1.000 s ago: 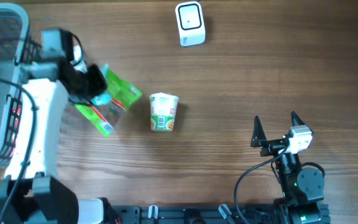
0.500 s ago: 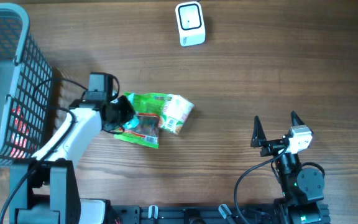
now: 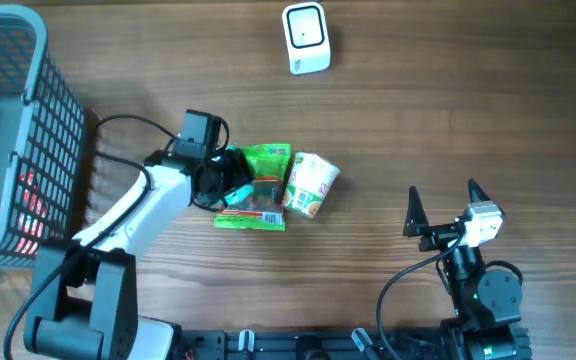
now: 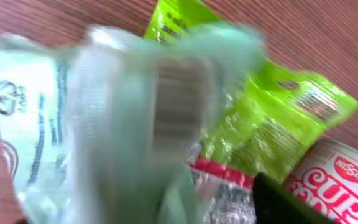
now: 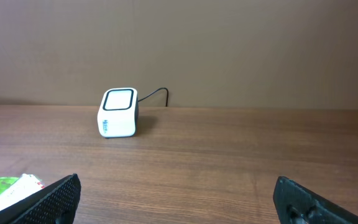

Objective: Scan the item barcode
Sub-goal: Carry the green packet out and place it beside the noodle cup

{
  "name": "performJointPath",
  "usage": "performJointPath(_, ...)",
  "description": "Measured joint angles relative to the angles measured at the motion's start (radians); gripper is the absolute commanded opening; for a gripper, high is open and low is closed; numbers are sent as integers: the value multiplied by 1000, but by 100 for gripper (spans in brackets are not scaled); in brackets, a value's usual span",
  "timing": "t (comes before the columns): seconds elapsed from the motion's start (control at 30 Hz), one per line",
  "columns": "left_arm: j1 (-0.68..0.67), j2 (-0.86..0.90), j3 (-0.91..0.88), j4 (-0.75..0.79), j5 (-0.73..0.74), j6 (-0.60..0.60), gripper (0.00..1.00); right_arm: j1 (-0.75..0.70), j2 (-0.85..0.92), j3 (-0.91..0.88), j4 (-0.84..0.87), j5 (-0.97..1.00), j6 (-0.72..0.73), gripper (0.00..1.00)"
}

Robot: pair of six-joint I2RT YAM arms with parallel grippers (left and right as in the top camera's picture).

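Green packet (image 3: 266, 185) lies flat on the table (image 3: 488, 100), left of centre, with the left gripper (image 3: 230, 190) pressed over its left end. The left wrist view is smeared by blur and filled with a pale teal packet in front of the green one, so I cannot tell whether the jaws are parted or closed on it. One dark finger (image 4: 281, 202) shows at the lower right of that view, close to the red lettering of the noodle cup (image 3: 311, 185).

The cup lies tipped on its side, touching the packet's right edge. A second ago it stood apart from the packet, which was then up by the basket (image 3: 58, 110) at the left arm's tip. Half a second ago the packet had reached the cup. Now both sit further right, and the arm stretches out from the basket side.

The scanner (image 3: 305, 38) stands at the far edge of the table, well apart from the packet and in the same spot as before.

The right gripper (image 3: 443, 208) has not moved. It stands near the front right with its fingers spread wide and nothing between them, facing the scanner across bare wood.
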Motion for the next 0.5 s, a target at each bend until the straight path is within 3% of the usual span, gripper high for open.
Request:
performJointPath(0.17, 0, -11, 68, -85, -3, 68, 76, 0, 0, 0, 0, 0, 0, 100)
performJointPath(0.23, -1, -11, 68, -108, -3, 104, 67, 0, 0, 0, 0, 0, 0, 100)
performJointPath(0.3, -6, -11, 68, -108, -5, 133, 51, 0, 0, 0, 0, 0, 0, 100)
performJointPath(0.33, -11, -11, 68, -108, -8, 144, 49, 0, 0, 0, 0, 0, 0, 100)
performJointPath(0.4, -19, -11, 68, -105, -11, 156, 54, 0, 0, 0, 0, 0, 0, 100)
performJointPath(0.5, -20, -11, 68, -105, -15, 164, 54, 0, 0, 0, 0, 0, 0, 100)
